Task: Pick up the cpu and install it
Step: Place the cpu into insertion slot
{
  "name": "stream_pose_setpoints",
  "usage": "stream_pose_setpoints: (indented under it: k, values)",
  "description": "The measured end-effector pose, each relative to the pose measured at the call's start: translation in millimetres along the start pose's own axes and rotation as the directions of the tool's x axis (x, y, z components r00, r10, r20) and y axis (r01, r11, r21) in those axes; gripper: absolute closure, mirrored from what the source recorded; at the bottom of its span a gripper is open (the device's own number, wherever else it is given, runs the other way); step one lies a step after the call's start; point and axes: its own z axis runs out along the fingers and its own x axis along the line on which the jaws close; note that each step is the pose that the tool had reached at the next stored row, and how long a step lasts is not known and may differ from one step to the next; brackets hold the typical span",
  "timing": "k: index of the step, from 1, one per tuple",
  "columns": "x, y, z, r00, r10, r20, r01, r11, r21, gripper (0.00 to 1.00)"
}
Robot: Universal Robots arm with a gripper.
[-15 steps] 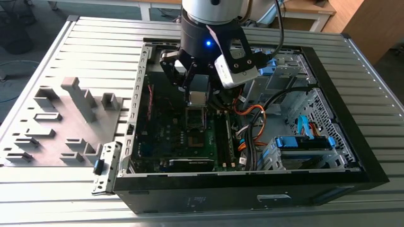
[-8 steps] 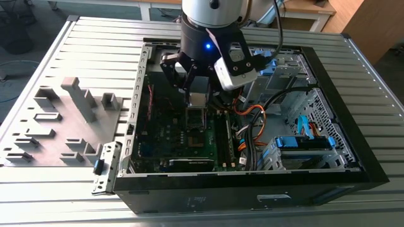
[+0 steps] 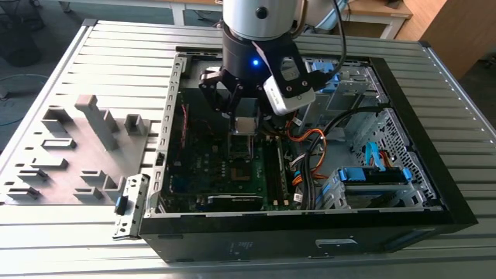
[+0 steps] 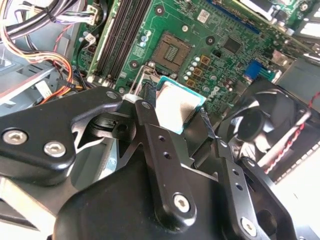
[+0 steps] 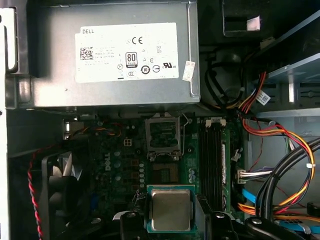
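Gripper (image 3: 245,122): its fingers are clamping the cpu on two opposite edges, and it is hanging inside the open computer case (image 3: 310,235).
Cpu (image 5: 171,210): it is sitting flat between the fingers with its silver lid facing the first wrist view, raised clear of the motherboard (image 4: 225,30).
Socket (image 4: 171,51): it is lying open and uncovered, near the cpu's far edge.
Memory slots (image 5: 216,150): they are running alongside the socket, just beside it.
Fan (image 5: 60,185): it is standing on the other side of the socket, apart from the cpu.
Power supply (image 5: 115,55): this grey box with a white label is closing off the board beyond the socket.
Cables (image 5: 280,150): orange, yellow and black bundles are crowding the space past the memory slots.
Drive cage (image 3: 372,177): it is filling the case on the exterior view's right.
Open room: the board around the socket is lying low and flat, while the case walls are hemming in every side.
Fixture plate (image 3: 78,151): it is resting on the slatted table (image 3: 116,52), outside the case on the exterior view's left.
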Motion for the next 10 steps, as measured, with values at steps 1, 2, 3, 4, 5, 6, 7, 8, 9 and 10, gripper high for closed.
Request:
stream_pose_setpoints:
  k: [1,2,3,4,5,6,7,8,9,10]
  values:
    - [0.0,0.0,1.4,1.0000,-0.002,0.0016,0.002,1.0000,0.0000,0.53]
    - [0.1,0.0,3.2,1.0000,-0.003,0.0025,0.003,1.0000,-0.0001,0.53]
    - [0.4,0.0,5.1,1.0000,-0.004,0.0028,0.004,1.0000,-0.0001,0.53]
    - [0.6,0.0,6.9,1.0000,-0.005,0.0031,0.005,1.0000,-0.0001,0.53]
    - [0.7,0.0,8.7,1.0000,-0.007,0.0034,0.007,1.0000,-0.0006,0.53]
    - [0.8,-0.1,10.1,1.0000,-0.008,0.0036,0.008,1.0000,-0.0024,0.53]
    - [1.0,-0.1,11.5,0.9999,-0.010,0.0037,0.010,0.9999,-0.0044,0.53]
    - [1.2,-0.1,13.0,0.9999,-0.010,0.0038,0.010,0.9999,-0.0063,0.53]
    - [1.3,-0.1,14.6,0.9999,-0.011,0.0037,0.011,0.9999,-0.0081,0.53]
    - [1.5,-0.1,16.4,0.9999,-0.012,0.0037,0.012,0.9999,-0.0092,0.53]
